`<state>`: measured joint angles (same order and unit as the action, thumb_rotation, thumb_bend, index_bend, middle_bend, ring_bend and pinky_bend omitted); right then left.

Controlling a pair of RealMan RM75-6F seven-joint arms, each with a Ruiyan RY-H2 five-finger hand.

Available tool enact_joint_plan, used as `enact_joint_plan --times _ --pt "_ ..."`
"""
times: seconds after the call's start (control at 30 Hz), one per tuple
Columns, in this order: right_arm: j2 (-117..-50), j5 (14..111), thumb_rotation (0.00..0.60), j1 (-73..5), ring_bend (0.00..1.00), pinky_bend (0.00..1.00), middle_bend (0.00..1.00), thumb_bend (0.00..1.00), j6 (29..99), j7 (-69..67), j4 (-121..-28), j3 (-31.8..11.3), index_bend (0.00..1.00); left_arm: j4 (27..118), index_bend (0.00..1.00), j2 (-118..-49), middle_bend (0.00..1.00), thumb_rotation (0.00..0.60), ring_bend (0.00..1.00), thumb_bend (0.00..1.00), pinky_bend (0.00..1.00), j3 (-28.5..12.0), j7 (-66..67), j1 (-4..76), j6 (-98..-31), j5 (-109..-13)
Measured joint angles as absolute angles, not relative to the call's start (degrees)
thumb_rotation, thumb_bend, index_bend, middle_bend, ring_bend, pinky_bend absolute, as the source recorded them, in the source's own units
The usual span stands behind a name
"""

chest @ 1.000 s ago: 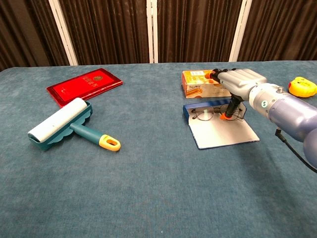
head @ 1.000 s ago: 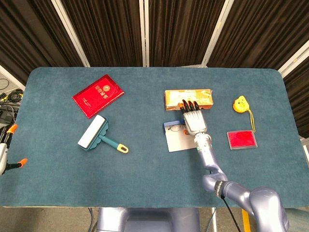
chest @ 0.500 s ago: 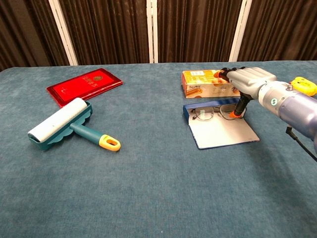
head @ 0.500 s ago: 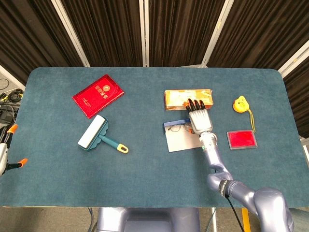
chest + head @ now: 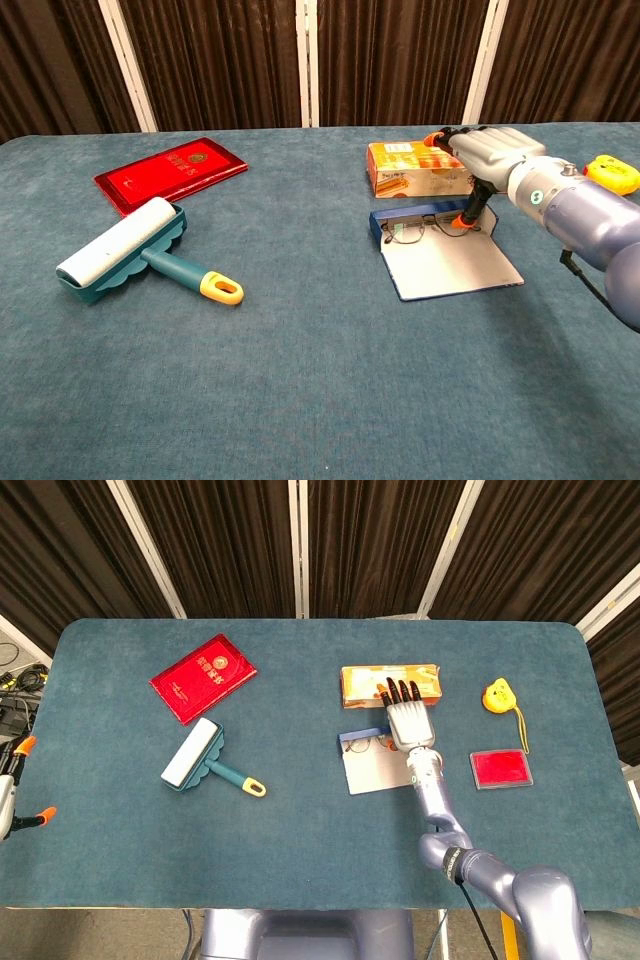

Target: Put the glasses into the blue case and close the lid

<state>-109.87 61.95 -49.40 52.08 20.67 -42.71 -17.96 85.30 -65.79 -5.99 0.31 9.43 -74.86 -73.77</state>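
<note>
The blue case lies open right of the table's middle, its pale lid flat toward the front. The glasses lie in its blue tray. My right hand hovers over the tray's right end, palm down, fingers stretched over the orange box behind. Its thumb points down and its orange tip touches the right end of the glasses. It grips nothing. Only a sliver of my left hand shows at the far left edge of the head view, off the table, with fingertips spread apart.
An orange box sits right behind the case. A yellow tape measure and a red flat box lie to the right. On the left lie a red booklet and a teal lint roller.
My right hand swung right, then came back a little left and rose slightly. The glasses slid slightly left in the tray. The left hand stayed still.
</note>
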Motion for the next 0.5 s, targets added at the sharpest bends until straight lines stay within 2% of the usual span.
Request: enact_joint_plan --times 0.23,0.5 --pt "-105.01 64.55 0.600 -46.97 0.00 0.00 0.00 0.06 55.00 20.79 -51.74 -16.19 0.03 86.02 0.00 -65.50 0.00 0.600 0.00 0.00 0.00 -5.72 0.08 9.30 -75.55 -74.87" --pt "-95.35 67.55 0.600 -42.26 0.00 0.00 0.00 0.05 57.36 23.40 -68.26 -11.46 0.04 87.61 0.00 -64.80 0.00 0.600 0.00 0.00 0.00 -5.11 -0.39 8.67 -77.54 -77.13"
